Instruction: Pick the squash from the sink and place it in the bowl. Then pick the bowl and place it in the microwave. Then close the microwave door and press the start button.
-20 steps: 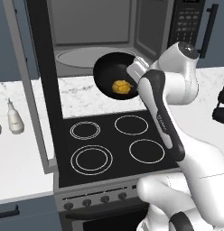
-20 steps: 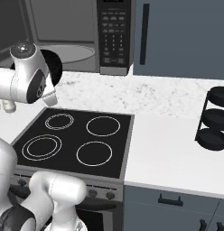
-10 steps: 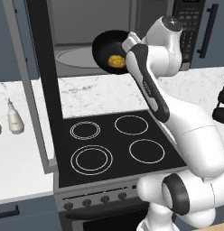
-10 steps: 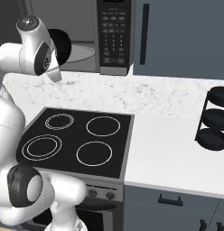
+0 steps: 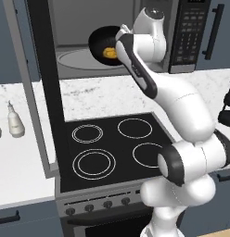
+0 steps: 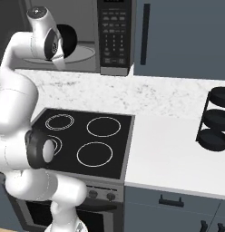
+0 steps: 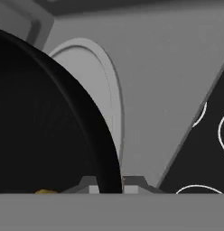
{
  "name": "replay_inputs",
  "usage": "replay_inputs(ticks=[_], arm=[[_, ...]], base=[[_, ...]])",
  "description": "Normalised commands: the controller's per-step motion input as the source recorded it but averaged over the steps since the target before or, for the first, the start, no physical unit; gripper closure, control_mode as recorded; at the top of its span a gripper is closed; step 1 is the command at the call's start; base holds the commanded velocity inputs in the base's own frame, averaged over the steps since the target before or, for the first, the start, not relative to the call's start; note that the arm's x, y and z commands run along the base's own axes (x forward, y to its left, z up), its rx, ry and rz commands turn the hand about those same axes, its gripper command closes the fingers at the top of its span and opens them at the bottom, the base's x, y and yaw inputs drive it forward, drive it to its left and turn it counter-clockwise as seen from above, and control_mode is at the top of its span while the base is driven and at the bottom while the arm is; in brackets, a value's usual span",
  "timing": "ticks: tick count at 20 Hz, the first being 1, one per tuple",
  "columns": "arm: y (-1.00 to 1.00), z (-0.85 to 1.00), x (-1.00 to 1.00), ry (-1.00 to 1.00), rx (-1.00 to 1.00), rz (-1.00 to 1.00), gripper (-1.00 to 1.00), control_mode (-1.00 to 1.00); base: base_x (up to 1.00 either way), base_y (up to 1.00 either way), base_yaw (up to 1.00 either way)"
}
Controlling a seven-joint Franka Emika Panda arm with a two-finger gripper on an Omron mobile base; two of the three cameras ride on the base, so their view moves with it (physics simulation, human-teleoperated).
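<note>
The black bowl [image 5: 102,42] hangs tilted in the mouth of the open microwave [image 5: 89,28], just above the round turntable [image 5: 75,59]. The yellow squash [image 5: 109,53] lies in the bowl's low side. My gripper [image 5: 120,38] is shut on the bowl's right rim. In the hand view the rim [image 7: 82,117] runs between the fingertips [image 7: 92,186], my gripper [image 7: 111,185] clamps it, and a sliver of squash [image 7: 46,191] shows. The microwave door [image 5: 45,78] stands swung open to the left. The button panel [image 6: 113,34] is right of the bowl [image 6: 69,36]. The sink is out of view.
Under the microwave sits a black stove [image 5: 107,148] with ring burners. Two pale bottles [image 5: 15,121] stand on the counter at the left. A black tiered rack [image 6: 217,120] stands on the white counter [image 6: 168,145] at the right.
The arm has raised the bowl with the squash from above the stove, up and back into the microwave opening. The gripper stays shut on the rim.
</note>
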Motion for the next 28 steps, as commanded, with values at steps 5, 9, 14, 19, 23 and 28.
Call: replay_inputs(ticks=[5,9,14,19,23,28], arm=[[0.22,-0.18,0.66,0.0,0.0,-0.01,1.0,-1.0],[0.22,-0.14,0.44,0.0,0.0,0.0,1.0,-1.0],[0.14,-0.2,0.03,0.0,0.0,0.0,-1.0,-1.0],[0.05,-0.02,-0.23,-0.11,0.0,0.0,-1.0,-1.0],[0.0,-0.09,-0.4,-0.23,-0.02,0.0,-1.0,-1.0],[0.0,-0.04,-0.85,-0.32,-0.01,0.0,-1.0,-1.0]], base=[[0.0,0.0,0.0],[0.0,0.0,0.0],[0.0,0.0,0.0],[0.0,0.0,0.0],[0.0,0.0,0.0],[0.0,0.0,0.0]])
